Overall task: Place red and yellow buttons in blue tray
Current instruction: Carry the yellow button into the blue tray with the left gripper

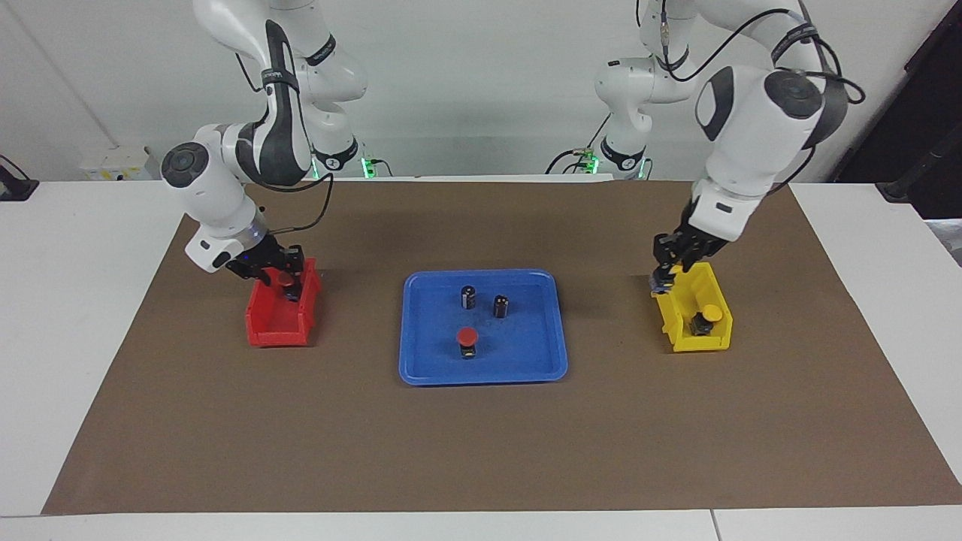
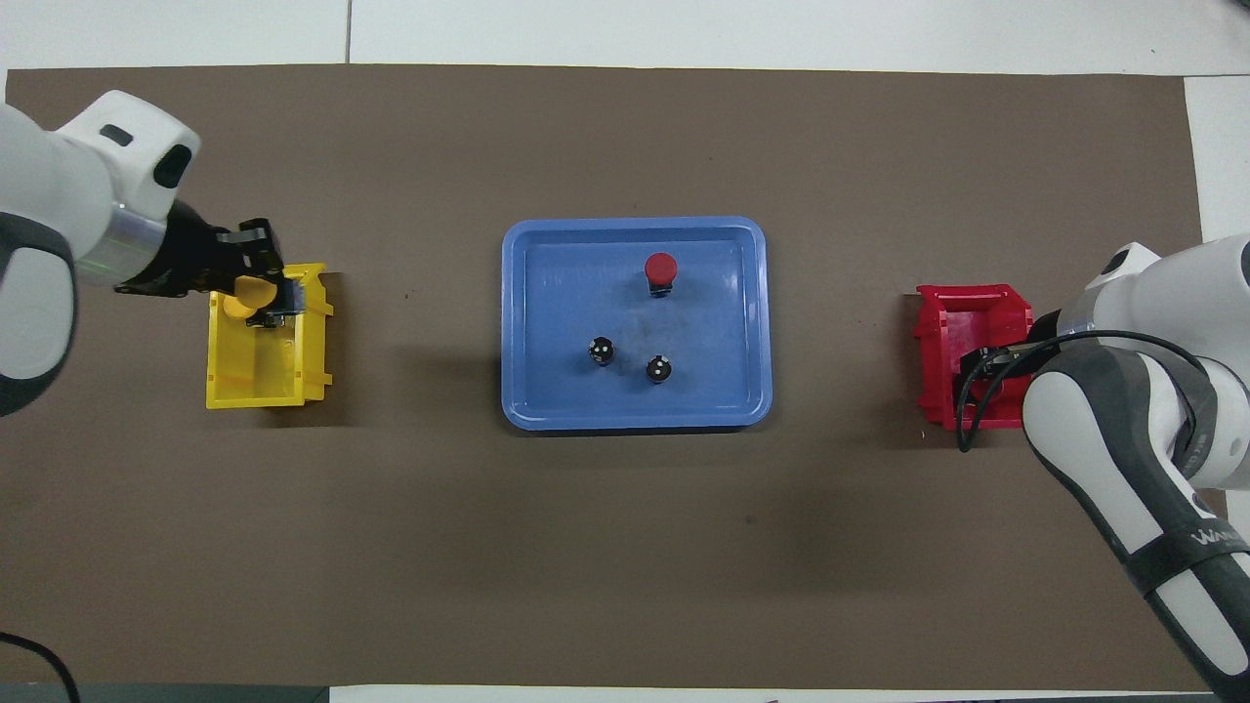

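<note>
The blue tray [image 1: 526, 361] [image 2: 527, 391] lies mid-table. One red button [image 1: 467, 338] [image 2: 661, 268] stands in it, at the side farther from the robots. My right gripper [image 1: 284, 282] is just over the red bin [image 1: 274, 327] [image 2: 962, 312], part open at a second red button [image 1: 284, 279]. In the overhead view its arm hides it. My left gripper [image 1: 666, 276] [image 2: 262, 298] is over the yellow bin [image 1: 695, 342] [image 2: 259, 376], shut on a yellow button [image 1: 674, 270]. Another yellow button [image 1: 707, 316] sits in that bin. A yellow cap [image 2: 242, 293] shows at the gripper in the overhead view.
Two capless dark cylinders [image 1: 468, 297] [image 1: 501, 306] stand in the tray, nearer to the robots than the red button. They also show in the overhead view [image 2: 602, 351] [image 2: 659, 368]. A brown mat [image 1: 481, 451] covers the table.
</note>
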